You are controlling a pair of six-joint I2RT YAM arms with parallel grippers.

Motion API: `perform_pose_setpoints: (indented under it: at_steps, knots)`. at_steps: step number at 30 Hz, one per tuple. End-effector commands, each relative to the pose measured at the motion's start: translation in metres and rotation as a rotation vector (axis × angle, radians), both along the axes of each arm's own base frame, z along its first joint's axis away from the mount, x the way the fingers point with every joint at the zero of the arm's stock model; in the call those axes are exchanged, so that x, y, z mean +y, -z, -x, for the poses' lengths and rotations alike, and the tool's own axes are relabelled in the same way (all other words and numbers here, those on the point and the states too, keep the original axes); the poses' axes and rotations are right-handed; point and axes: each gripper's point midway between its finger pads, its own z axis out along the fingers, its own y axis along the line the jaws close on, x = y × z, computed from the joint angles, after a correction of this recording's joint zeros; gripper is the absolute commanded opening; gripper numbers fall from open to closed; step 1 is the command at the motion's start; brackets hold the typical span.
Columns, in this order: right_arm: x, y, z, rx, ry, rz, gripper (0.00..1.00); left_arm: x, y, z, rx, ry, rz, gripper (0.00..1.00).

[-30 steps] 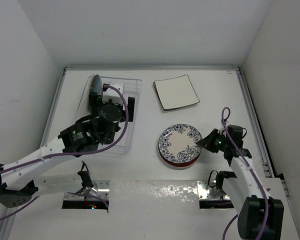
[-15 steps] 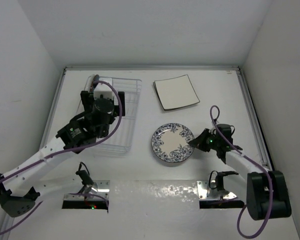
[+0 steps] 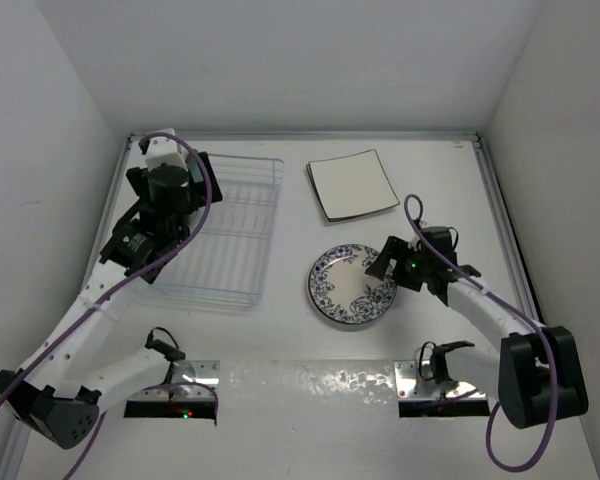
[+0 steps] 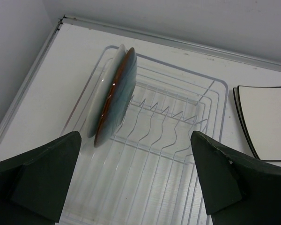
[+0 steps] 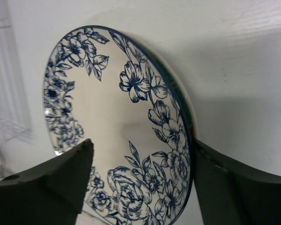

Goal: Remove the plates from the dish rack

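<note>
The clear dish rack lies at the left. Two plates stand on edge at its far left end: a white one and a red one with teal. My left gripper hovers open above the rack and hides both plates in the top view. The blue-patterned round plate lies on another plate whose red-green rim peeks out beneath. My right gripper is open, its jaws straddling the patterned plate's right rim. Square cream plates are stacked farther back.
White walls close in the table on the left, back and right. A raised metal rail runs along the right side. The right arm's purple cable loops above its wrist.
My right gripper has opened and let go of the blue-patterned plate, which now lies flat. My left arm has swung back toward the rack's far left corner.
</note>
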Motion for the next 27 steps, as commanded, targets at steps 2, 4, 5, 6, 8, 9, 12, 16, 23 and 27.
perform_pose_setpoints:
  at_steps: [2,4,5,6,8,9,12,16,23,27]
  knots:
    - [-0.024,0.004,0.010,0.060,-0.057,0.237,0.84,-0.005,-0.011,-0.014,-0.041,0.044,0.070,1.00]
    - [-0.026,-0.007,0.005,0.042,-0.092,0.303,0.99,-0.002,-0.015,-0.017,-0.047,0.036,0.079,1.00]
    - [-0.030,-0.003,0.013,0.077,-0.110,0.367,0.99,0.000,-0.015,-0.020,-0.043,0.033,0.084,1.00]
    - [-0.030,-0.005,0.012,0.082,-0.128,0.390,0.99,0.001,-0.018,-0.022,-0.050,0.032,0.091,1.00]
    - [-0.027,-0.007,0.016,0.103,-0.190,0.438,0.99,0.002,-0.020,-0.025,-0.052,0.035,0.096,1.00]
    - [-0.026,-0.004,0.017,0.126,-0.211,0.458,0.99,0.001,-0.019,-0.028,-0.047,0.038,0.090,1.00]
    - [-0.025,-0.011,0.015,0.100,-0.216,0.512,0.99,0.002,-0.016,-0.036,-0.029,0.035,0.083,1.00]
    - [-0.025,-0.038,0.007,-0.036,-0.130,0.468,0.99,0.002,-0.010,-0.051,0.015,0.048,0.065,0.99]
    - [-0.013,-0.058,0.015,-0.092,-0.201,0.403,0.99,0.009,0.002,-0.096,0.125,0.082,0.061,0.81]
    - [-0.015,-0.058,0.022,-0.106,-0.226,0.411,0.99,0.015,0.014,-0.113,0.182,0.110,0.058,0.66]
